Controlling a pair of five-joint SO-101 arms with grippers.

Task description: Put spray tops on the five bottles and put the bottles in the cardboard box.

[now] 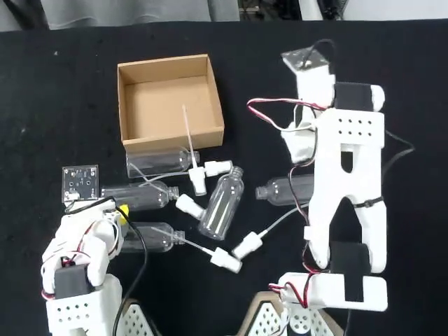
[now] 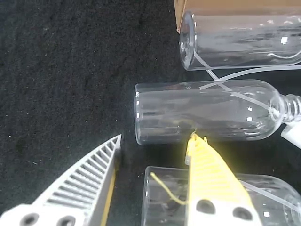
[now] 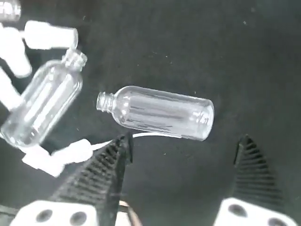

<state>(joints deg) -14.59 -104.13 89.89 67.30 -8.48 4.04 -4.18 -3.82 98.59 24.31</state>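
Hanging wide open and empty over the bottle, the right gripper should be straddling its body mid-length and closing gently, since round plastic is likely to be rolling away. The bottle is lying sideways on the table — clear, capless, well apart from the cardboard box — and the left gripper is gaping empty too

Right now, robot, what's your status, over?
Left gripper open above bottles lying near the cardboard box. Right gripper open above an uncapped bottle. No bottle in the box. Loose spray tops scattered between.
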